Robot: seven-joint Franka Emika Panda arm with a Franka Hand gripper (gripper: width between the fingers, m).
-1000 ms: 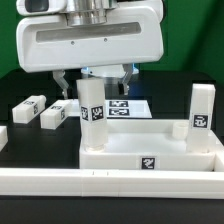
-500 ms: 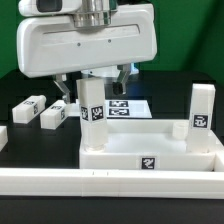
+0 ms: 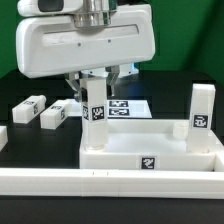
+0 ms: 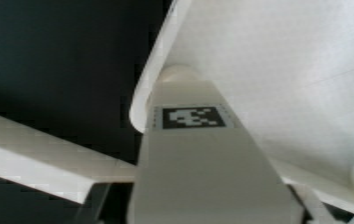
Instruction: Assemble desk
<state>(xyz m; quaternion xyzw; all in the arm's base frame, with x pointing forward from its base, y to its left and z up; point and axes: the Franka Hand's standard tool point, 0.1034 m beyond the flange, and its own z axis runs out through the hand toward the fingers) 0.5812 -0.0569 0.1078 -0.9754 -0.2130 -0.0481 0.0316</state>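
The white desk top point(image 3: 150, 160) lies near the front, a tray with a raised rim and a tag on its front wall. One leg block point(image 3: 94, 120) stands upright at its corner on the exterior view's left, and a second leg point(image 3: 202, 115) stands at the corner on the right. My gripper point(image 3: 95, 86) hangs straight over the left leg with its fingers pressed on both sides of the leg's top. In the wrist view the tagged leg point(image 4: 200, 150) fills the space between the jaws, above the desk top point(image 4: 289, 70).
Two loose leg blocks point(image 3: 30, 107) point(image 3: 55, 115) lie on the black table at the exterior view's left. The marker board point(image 3: 127, 107) lies behind the desk top. A long low white rail point(image 3: 110, 183) runs along the front.
The fingers have drawn in from wide apart to the sides of the left upright leg. The gripper has turned, and the left leg's top has shifted slightly to the right.
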